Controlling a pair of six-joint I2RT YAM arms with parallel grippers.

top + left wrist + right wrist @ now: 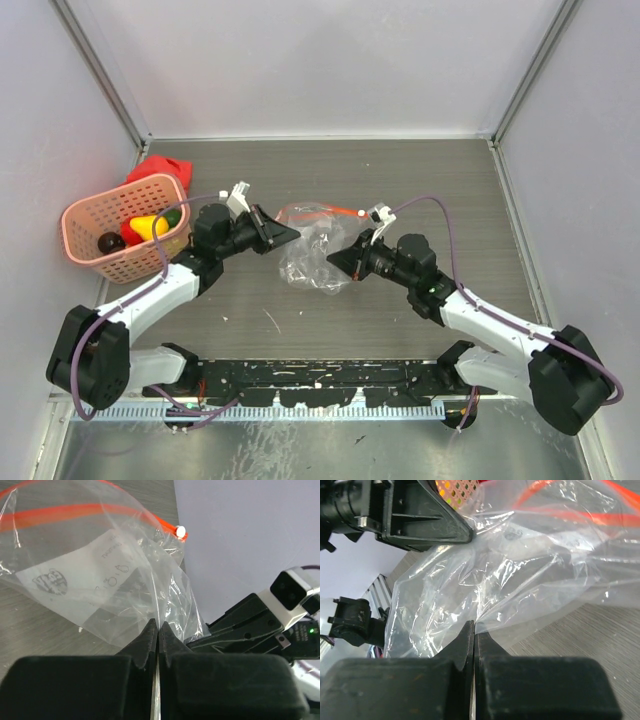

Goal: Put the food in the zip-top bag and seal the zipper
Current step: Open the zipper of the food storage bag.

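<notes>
The clear crinkly zip-top bag [315,245] hangs bunched between both arms at mid-table, and no food shows inside it. Its red-orange zipper [320,208] runs along the far edge and ends in a whitish tip [360,212]. My left gripper [290,235] is shut on the bag's left side; in its wrist view the jaws [158,625] pinch a thin sheet of the film [90,580]. My right gripper [335,262] is shut on the bag's lower right edge [520,575]. The food lies in a pink basket: yellow [148,226], green [173,216], red [132,237] and dark [106,241] pieces.
The pink lattice basket [90,215] stands at the left edge of the table, beside the left arm. A red object [155,170] lies just behind it. Grey walls close in the table on the left, back and right.
</notes>
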